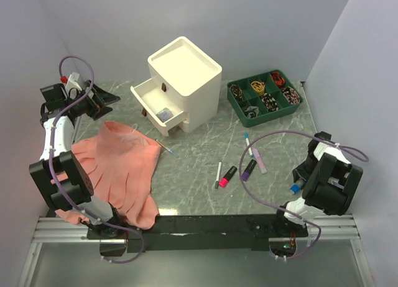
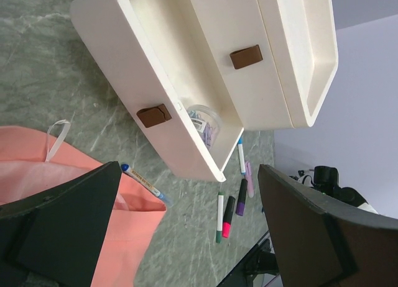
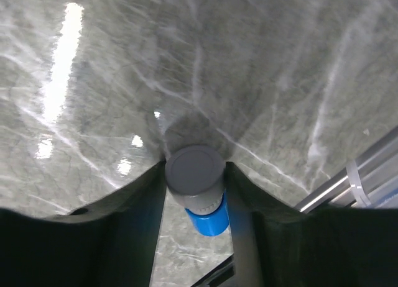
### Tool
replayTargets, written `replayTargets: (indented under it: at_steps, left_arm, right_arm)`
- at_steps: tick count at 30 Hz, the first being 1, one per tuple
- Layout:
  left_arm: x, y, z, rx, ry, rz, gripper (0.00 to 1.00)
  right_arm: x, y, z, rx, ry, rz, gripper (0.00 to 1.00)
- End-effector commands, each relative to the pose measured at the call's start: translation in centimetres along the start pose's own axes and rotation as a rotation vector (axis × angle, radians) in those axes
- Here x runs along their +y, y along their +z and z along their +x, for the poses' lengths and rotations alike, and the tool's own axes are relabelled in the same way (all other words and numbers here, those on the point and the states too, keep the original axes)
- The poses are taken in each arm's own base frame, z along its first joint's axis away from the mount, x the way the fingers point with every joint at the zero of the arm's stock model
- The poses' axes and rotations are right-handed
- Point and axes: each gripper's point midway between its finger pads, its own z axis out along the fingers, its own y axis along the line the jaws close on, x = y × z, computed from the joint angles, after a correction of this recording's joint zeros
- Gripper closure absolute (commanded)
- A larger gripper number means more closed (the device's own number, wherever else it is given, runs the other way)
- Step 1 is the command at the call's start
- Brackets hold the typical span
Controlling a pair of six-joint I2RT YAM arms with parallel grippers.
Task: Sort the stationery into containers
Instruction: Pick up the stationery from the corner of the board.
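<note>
- Clamping a stubby grey cylinder with a blue band (image 3: 193, 168), the right gripper (image 3: 196, 175) has a finger pressed to each side of it, down at the near right edge of the grey marble-patterned table (image 1: 205, 144).
- The cylinder's round end faces the wrist camera, so its long axis likely runs back along the fingers.
- Whether it is clear of the table cannot be told.
- The cream-white plastic cube cabinet (image 1: 200, 97) sits well apart, far-left across the table from that gripper, one shallow drawer (image 1: 147, 95) pulled out.
- The left gripper (image 1: 102, 99) hangs wide open and empty near that drawer: it is the nearer arm, but the right one has the piece.
- Loose pens and highlighters (image 1: 229, 175) lie between gripper and cabinet.
</note>
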Motion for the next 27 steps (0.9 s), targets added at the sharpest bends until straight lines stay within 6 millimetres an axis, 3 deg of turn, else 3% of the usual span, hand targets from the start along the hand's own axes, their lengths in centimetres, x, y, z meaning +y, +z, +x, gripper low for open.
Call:
replayTargets:
  at_steps: [1, 2, 6, 9, 12, 13, 14, 16, 17, 20, 21, 23, 24, 26, 27]
  left_arm:
    - [-1.4, -0.4, -0.9, -0.034, 0.044, 0.022, 0.00]
    - [-1.5, -0.4, -0.9, -0.036, 0.050, 0.024, 0.00]
    - [-1.9, -0.7, -1.2, -0.039, 0.054, 0.028, 0.01]
    - [-2.0, -0.6, -1.2, -0.041, 0.056, 0.033, 0.01]
    - [-0.8, -0.6, -1.4, -0.077, 0.044, -0.029, 0.01]
    - [-0.4, -0.6, -1.4, -0.082, 0.040, -0.043, 0.01]
    - [-0.2, -0.6, -1.4, -0.085, 0.041, -0.058, 0.01]
    - [0.6, -0.7, -1.4, -0.100, 0.046, -0.102, 0.01]
    - [0.9, -0.7, -1.3, -0.105, 0.042, -0.116, 0.00]
    - [1.7, -0.8, -0.8, -0.116, 0.017, -0.150, 0.01]
    - [1.8, -0.9, -0.5, -0.113, 0.011, -0.151, 0.01]
    - [2.1, -0.8, 0.1, -0.105, 0.001, -0.151, 0.01]
    - [1.9, -0.9, 0.3, -0.108, -0.005, -0.146, 0.01]
    - [1.9, -0.9, 0.7, -0.109, -0.011, -0.130, 0.00]
    - [1.7, -1.1, 0.8, -0.117, -0.010, -0.128, 0.00]
  right_arm:
    - [1.3, 0.2, -1.2, -0.021, -0.018, -0.060, 0.58]
    - [1.6, 0.1, -1.4, -0.029, -0.026, -0.075, 0.61]
    - [2.2, -1.8, -2.1, -0.045, -0.040, -0.118, 1.00]
    - [4.7, -6.4, -2.7, -0.108, -0.122, -0.244, 1.00]
    - [9.9, -12.4, -1.8, -0.193, -0.257, -0.456, 1.00]
    - [12.3, -14.4, -0.1, -0.210, -0.339, -0.533, 1.00]
    - [14.3, -17.3, 0.0, -0.268, -0.379, -0.632, 1.00]
    - [17.5, -20.9, 2.4, -0.299, -0.491, -0.780, 1.00]
    - [20.0, -23.6, 4.5, -0.338, -0.587, -0.876, 1.00]
    - [23.5, -27.4, 7.0, -0.399, -0.719, -1.001, 1.00]
    - [24.4, -28.4, 8.9, -0.408, -0.787, -1.026, 1.00]
    - [26.7, -30.6, 9.9, -0.479, -0.882, -1.063, 1.00]
    - [27.5, -31.6, 12.0, -0.490, -0.952, -1.088, 1.00]
    - [29.8, -33.7, 13.0, -0.561, -1.034, -1.123, 1.00]
    - [30.6, -34.6, 14.8, -0.572, -1.087, -1.152, 1.00]
